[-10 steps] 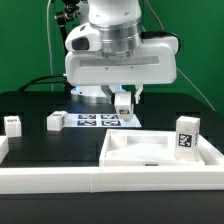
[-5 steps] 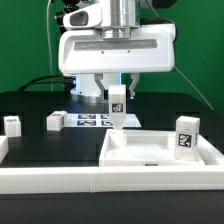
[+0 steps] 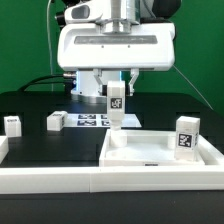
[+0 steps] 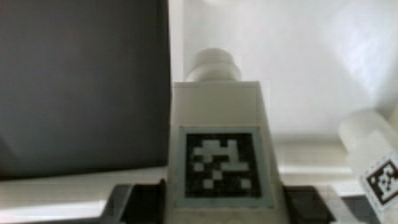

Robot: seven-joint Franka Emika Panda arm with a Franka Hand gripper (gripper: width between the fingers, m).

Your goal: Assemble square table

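A green backdrop (image 3: 25, 40) stands behind a black worktop (image 3: 30, 105), bordered along its near side by a long white rail (image 3: 50, 182). The hand (image 3: 116, 90) hangs over the middle of the scene, its jaws partly closed on the held leg (image 3: 116, 106). This leg is upright with its tag towards the exterior camera.

The leg's lower end is at the far edge of the square top (image 3: 150, 152), near the corner on the exterior view's left. Whether it touches the rim cannot be told. The wrist view shows its narrow tip over white surface, with black worktop alongside.

The square top lies low on the exterior view's right, close against the rail. An upright leg (image 3: 186, 137) stands at its right edge, and the recess between the two legs is open.

The marker board (image 3: 92, 120) lies flat behind the held leg. On the exterior view's left, a lying leg (image 3: 55, 121) and an edge leg (image 3: 13, 124) sit well apart from the hand, with open black surface around them.
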